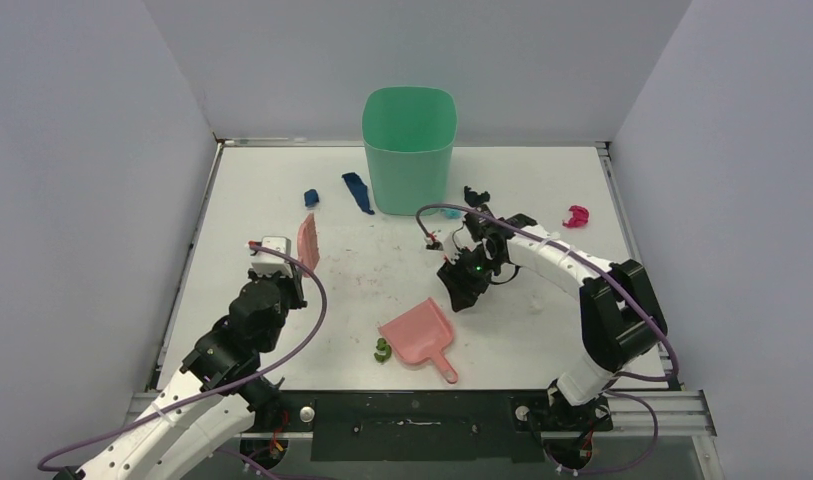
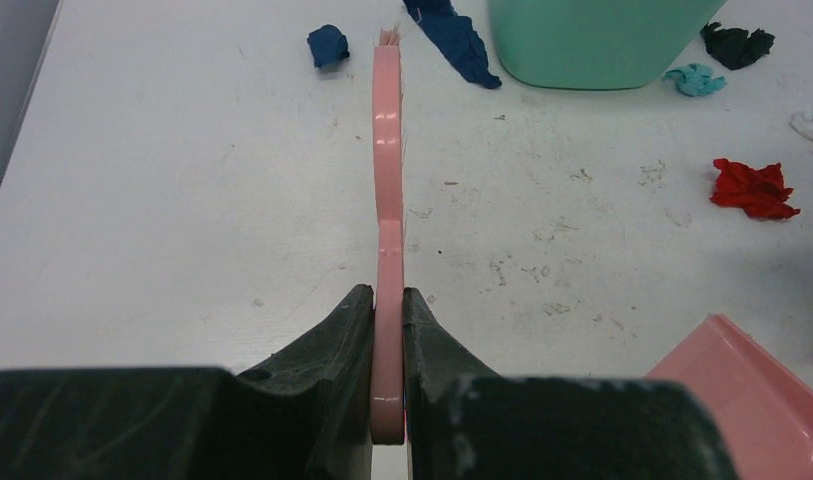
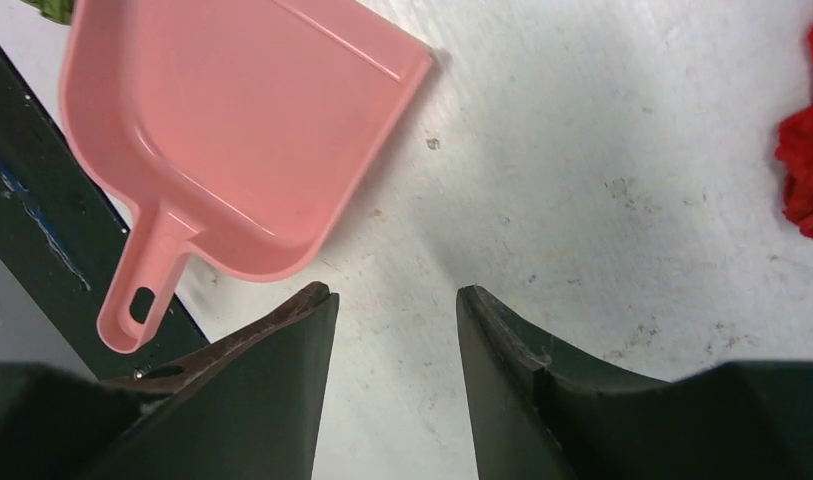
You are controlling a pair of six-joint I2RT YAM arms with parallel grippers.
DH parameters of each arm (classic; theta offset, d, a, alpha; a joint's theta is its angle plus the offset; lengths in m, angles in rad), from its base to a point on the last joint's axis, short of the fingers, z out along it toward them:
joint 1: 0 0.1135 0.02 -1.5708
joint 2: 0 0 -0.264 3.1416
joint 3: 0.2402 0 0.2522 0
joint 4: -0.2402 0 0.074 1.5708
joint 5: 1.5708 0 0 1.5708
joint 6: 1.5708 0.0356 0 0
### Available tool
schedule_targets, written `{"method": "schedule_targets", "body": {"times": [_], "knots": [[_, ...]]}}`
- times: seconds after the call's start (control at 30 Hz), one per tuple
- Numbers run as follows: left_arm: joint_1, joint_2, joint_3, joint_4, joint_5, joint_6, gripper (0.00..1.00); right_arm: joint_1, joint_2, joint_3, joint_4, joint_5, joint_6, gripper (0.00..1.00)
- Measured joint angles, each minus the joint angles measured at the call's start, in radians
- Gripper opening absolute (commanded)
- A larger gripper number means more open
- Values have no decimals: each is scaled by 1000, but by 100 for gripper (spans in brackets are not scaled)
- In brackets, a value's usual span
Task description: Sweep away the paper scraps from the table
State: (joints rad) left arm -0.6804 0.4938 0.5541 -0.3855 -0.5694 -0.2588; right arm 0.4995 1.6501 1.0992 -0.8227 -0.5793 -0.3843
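1. The left gripper (image 2: 387, 300) has its fingers pinched narrow on the handle of the pink hand brush (image 2: 387, 150).
2. The brush stands on edge with its long axis running straight away from the gripper toward the far side, bristle end farthest out.
3. The bristle end points between the dark blue ball scrap (image 2: 328, 45) on its left and the dark blue strip scrap (image 2: 457, 40) on its right. The strip lies diagonally, just beside the green bin (image 1: 409, 145).
4. The right gripper (image 3: 392, 300) has its fingers part open with nothing between them, over bare table (image 1: 262, 190) just beside the pink dustpan (image 1: 419, 335).
5. The dustpan lies flat near the near edge – handle pointing near-right, mouth facing far-left.
6. The green scrap (image 1: 383, 349) sits just beside the dustpan's left corner.
7. The red scrap (image 2: 752, 188) lies mid-table, and the white scrap (image 2: 812, 125) is near it.
8. The light blue scrap (image 2: 695, 79) and the black scrap (image 1: 475, 195) lie near the right side of the bin's base.
9. The magenta scrap (image 1: 577, 215) is near the table's right edge – well apart from the rest.
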Motion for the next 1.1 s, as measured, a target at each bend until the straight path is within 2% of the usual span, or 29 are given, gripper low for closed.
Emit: {"method": "schedule_targets", "body": {"times": [0.17,0.33,0.47,0.7,0.93,1.1], "knots": [[1,11,0,0,0,0,0,57,-11,-14,26,-26,-14,47],[2,14,0,0,0,0,0,87,79,-20,33,-46,-15,46],[2,16,0,0,0,0,0,92,132,-18,33,-50,-16,33],[2,16,0,0,1,0,0,118,149,-6,34,-24,-20,17],[2,17,0,0,3,0,0,127,151,11,35,76,-29,7],[3,17,0,0,6,0,0,113,147,31,48,164,-49,6]]}}
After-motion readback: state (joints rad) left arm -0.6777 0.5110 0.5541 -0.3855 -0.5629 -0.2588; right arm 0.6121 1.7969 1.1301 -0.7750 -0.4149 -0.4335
